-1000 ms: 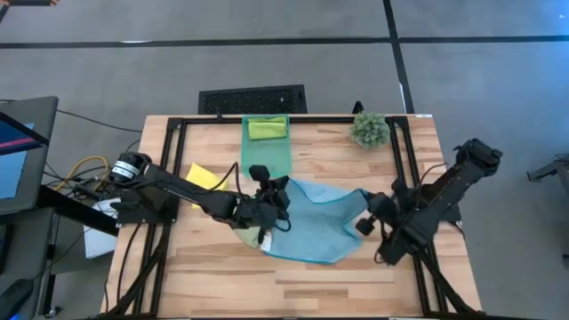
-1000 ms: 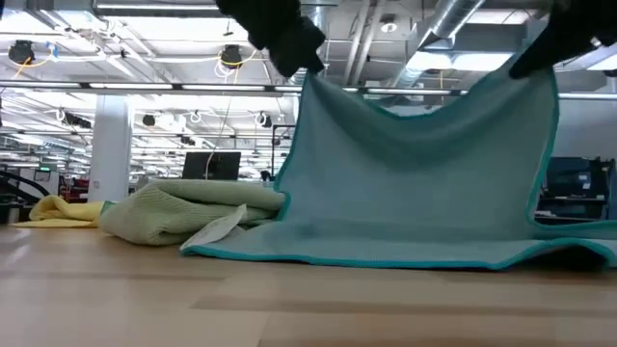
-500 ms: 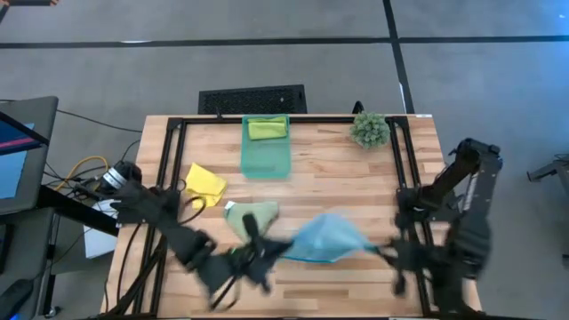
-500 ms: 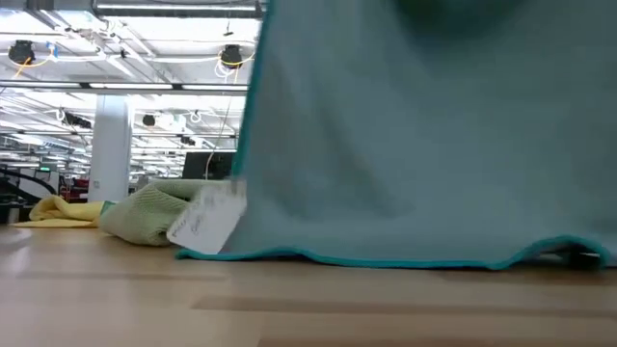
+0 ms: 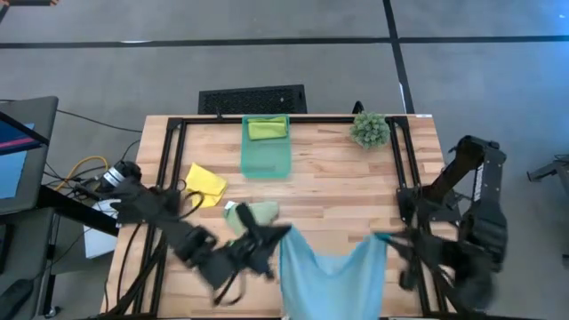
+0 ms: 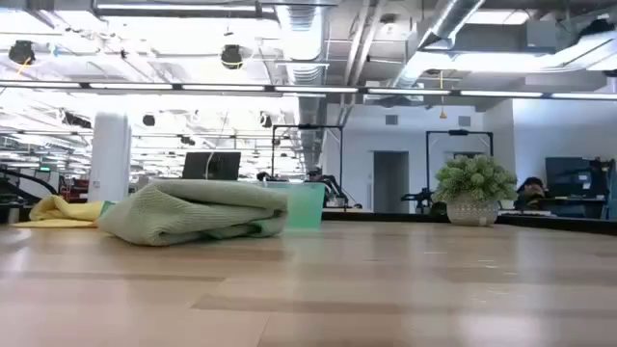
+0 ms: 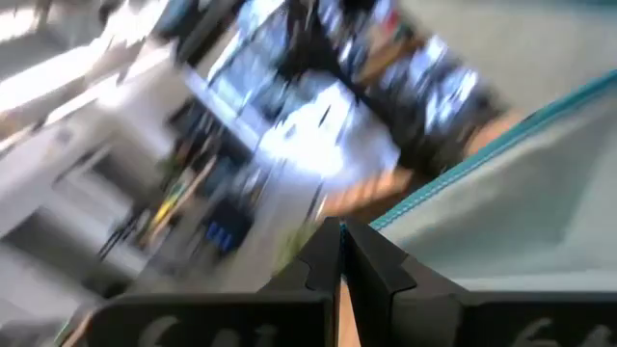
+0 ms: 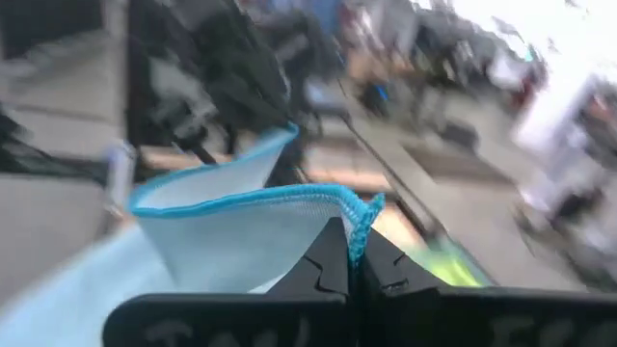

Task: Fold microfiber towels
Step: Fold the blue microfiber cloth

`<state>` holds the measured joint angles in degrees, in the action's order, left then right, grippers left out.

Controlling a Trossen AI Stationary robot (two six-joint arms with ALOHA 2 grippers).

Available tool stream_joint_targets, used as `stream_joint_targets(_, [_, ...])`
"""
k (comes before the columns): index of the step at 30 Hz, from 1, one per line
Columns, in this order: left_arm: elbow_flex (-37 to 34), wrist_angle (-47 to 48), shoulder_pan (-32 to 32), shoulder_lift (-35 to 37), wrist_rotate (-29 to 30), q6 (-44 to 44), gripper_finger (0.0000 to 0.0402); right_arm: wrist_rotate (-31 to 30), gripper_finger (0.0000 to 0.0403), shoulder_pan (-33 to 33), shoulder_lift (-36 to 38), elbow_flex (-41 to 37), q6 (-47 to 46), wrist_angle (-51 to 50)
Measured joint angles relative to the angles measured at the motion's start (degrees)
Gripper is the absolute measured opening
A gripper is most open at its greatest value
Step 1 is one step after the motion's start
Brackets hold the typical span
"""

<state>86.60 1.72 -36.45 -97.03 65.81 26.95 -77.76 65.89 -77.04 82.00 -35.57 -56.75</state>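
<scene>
Microfiber towels are spread across my table in different states, and I judge the job under halfway done. At the far left the yellow towel (image 5: 206, 181) lies crumpled on the wood, not yet folded. Just right of it the pale green towel (image 5: 252, 213) sits in a loose rumpled heap; the low view shows it bunched and not squared, so I count it as unfolded too. My left gripper (image 5: 277, 234) hangs beside that heap near the front edge, fingers pinched together on one top corner of the light blue towel (image 5: 331, 278); the left wrist view shows the teal hem running right up to my closed fingertips. The cloth hangs in a sheet between my two hands, out over the table's front edge, well clear of the low camera. At the back, the lime green towel (image 5: 267, 129) lies folded in the teal bin (image 5: 266, 161), the only one that looks finished. Further right, my right gripper (image 5: 380, 238) is clamped on the blue towel's other top corner. Beyond it stands a small plant (image 5: 369, 129).
</scene>
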Motion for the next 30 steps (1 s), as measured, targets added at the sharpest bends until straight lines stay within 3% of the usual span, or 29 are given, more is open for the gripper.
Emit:
stream_joint_targets(3, [-4.15,3.60,5.55,0.00,0.29,-6.64,0.0000,3.44,0.0012,-4.73,-1.13,-0.02,-27.58,-26.44])
stream_joint_targets(5, [-6.90,4.98,9.29,-0.04,1.08,-8.99,0.0000,5.54,0.0012,-8.28,-2.68,-1.87,-40.67,-33.38])
stream_joint_targets(11, [-10.76,5.59,17.11,-0.09,2.26,-9.51,0.0000,11.85,0.0012,-18.91,-1.82,-14.63,-30.25,-19.70])
stream_joint_targets(16, [-10.74,5.48,15.57,-0.26,-1.02,-8.69,0.0000,14.56,0.0012,-23.14,-2.56,-20.56,-30.41,-17.23])
stream_joint_targets(21, [-8.04,4.35,9.36,-0.20,-0.91,-6.30,0.0000,15.07,0.0012,-18.53,-2.56,-18.51,-29.76,-16.13])
stream_joint_targets(26, [-4.64,4.28,2.77,-0.17,-2.29,-6.56,0.0000,19.96,0.0012,-10.80,-2.51,-13.21,-25.00,-10.90])
stream_joint_targets(28, [-3.32,4.08,-0.01,-0.17,-3.54,-7.02,0.0000,20.98,0.0012,-7.18,-2.51,-10.99,-19.27,-4.06])
stream_joint_targets(30, [-2.27,1.64,-2.81,-0.17,-5.92,-6.87,0.0000,21.78,0.0012,-3.30,-2.45,-9.41,-7.66,6.47])
